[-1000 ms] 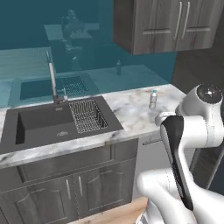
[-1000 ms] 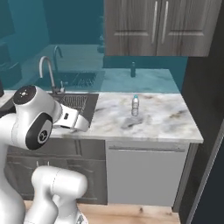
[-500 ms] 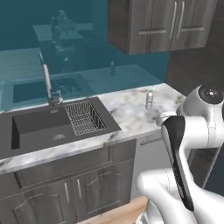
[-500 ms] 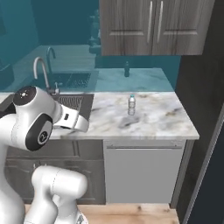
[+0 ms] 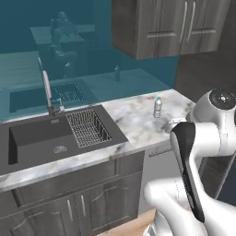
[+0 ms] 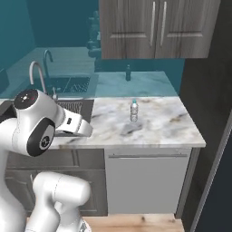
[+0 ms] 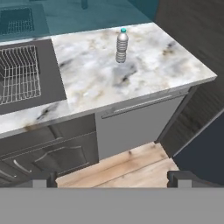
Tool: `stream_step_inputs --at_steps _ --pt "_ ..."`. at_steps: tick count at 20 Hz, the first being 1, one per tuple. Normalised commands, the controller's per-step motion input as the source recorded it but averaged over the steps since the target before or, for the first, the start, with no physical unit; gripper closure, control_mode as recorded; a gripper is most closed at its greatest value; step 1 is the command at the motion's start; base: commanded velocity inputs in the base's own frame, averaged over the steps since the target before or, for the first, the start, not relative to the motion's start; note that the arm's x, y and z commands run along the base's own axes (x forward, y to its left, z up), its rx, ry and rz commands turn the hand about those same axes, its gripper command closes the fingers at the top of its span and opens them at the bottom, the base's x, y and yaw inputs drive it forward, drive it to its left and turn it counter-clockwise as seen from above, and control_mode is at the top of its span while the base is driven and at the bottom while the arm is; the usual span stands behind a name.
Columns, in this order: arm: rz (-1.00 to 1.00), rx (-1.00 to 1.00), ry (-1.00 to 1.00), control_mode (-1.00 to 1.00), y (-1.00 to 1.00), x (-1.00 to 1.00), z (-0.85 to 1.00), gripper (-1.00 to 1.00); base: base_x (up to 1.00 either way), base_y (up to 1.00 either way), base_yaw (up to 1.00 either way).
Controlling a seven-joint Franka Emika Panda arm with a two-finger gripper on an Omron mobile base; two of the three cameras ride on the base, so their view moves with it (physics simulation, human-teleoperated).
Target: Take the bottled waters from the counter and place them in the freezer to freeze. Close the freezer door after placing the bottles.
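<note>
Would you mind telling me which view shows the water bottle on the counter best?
The hand view: the bottle stands upright, ribs and blue cap clear against the counter. Both base views show it smaller: left, right.

Glossy white rounded arm (image 5: 209,138) shells, dark grey round joint cap with small red marks, black band along one link, small dark finger tips (image 7: 43,178)

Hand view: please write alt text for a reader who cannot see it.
A single bottled water stands upright on the marble counter, to the right of the dark sink with its wire rack. Grey cabinet fronts and wood floor lie below, and the open gripper is well short of the bottle.
</note>
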Motion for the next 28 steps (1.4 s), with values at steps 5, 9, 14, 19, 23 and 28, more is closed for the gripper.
stream_step_inputs --at_steps 5,9,14,19,23,28 --pt "0.00 0.00 0.00 1.00 0.00 0.00 0.00 -1.00 0.25 0.00 0.00" --pt "0.00 0.00 0.00 1.00 0.00 0.00 0.00 -1.00 0.62 0.00 0.00" --pt "0.00 0.00 0.00 1.00 0.00 0.00 0.00 -1.00 0.55 0.00 0.00" --pt "0.00 0.00 0.00 1.00 0.00 0.00 0.00 -1.00 0.37 0.00 0.00" --pt "0.00 0.00 0.00 1.00 0.00 0.00 0.00 -1.00 0.06 0.00 0.00" --pt "0.00 0.00 0.00 1.00 0.00 0.00 0.00 -1.00 0.00 0.00 0.00"
